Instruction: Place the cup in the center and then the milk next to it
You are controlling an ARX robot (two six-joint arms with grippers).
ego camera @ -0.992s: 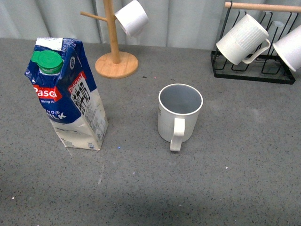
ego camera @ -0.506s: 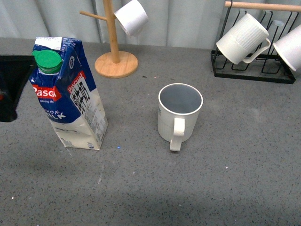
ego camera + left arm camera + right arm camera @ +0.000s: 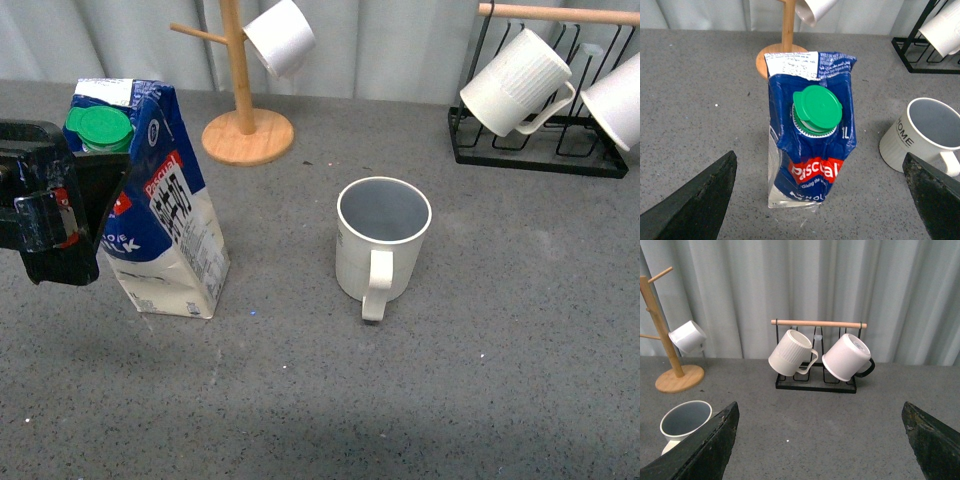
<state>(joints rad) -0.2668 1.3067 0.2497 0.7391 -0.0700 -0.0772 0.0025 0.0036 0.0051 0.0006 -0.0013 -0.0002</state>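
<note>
The cup (image 3: 382, 240), cream-white with a grey-blue inside, stands upright near the table's middle with its handle toward me. Its dark lettering shows in the left wrist view (image 3: 925, 135). The milk (image 3: 165, 220), a dented blue and white carton with a green cap (image 3: 817, 110), stands left of the cup with a gap between them. My left gripper (image 3: 95, 200) is open at the carton's left side. Its fingers (image 3: 700, 205) spread wide on either side of the carton (image 3: 812, 145) without touching it. My right gripper (image 3: 820, 410) is open over bare table, with the cup (image 3: 685, 422) to one side of it.
A wooden mug tree (image 3: 240, 100) holding a small smooth white cup (image 3: 280, 38) stands behind the carton. At the back right a black wire rack (image 3: 540, 155) carries a ribbed mug (image 3: 515, 85) and another white mug (image 3: 620, 95).
My left gripper has come in from the left edge and moved right, up to the milk carton. The carton and the cup have not moved.
</note>
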